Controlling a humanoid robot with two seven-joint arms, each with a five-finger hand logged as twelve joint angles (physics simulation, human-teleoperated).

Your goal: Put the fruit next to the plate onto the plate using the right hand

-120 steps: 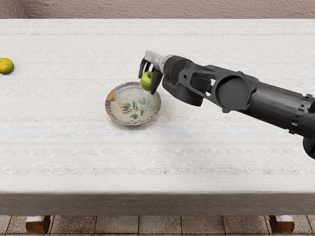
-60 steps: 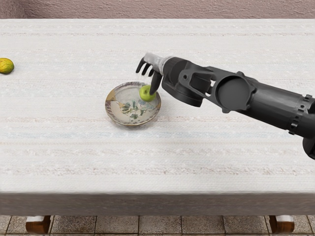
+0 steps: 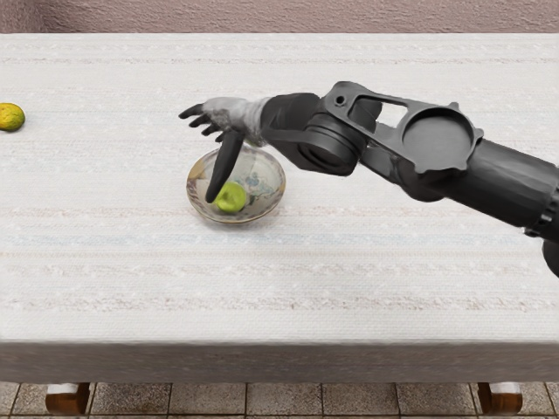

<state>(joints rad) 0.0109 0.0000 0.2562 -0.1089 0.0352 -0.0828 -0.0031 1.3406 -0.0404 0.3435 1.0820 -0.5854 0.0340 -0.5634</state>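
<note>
— Where does the plate (image 3: 273, 179) stand?
— On the counter (image 3: 279, 279), a little left of its middle, halfway between far and near edges.
— And the fruit (image 3: 231, 197)?
— In the plate, toward its near side. A second fruit (image 3: 10, 116) lies at the counter's left edge, well apart.
— The right hand (image 3: 229, 118)?
— Above the plate's far side.

A simulated home dining room, it seems: a long counter (image 3: 279, 362) under a pale woven cloth (image 3: 393, 262), wooden feet (image 3: 67, 399) on a tiled floor (image 3: 279, 400), a rough pinkish wall (image 3: 279, 16), a painted plate (image 3: 266, 209).
</note>
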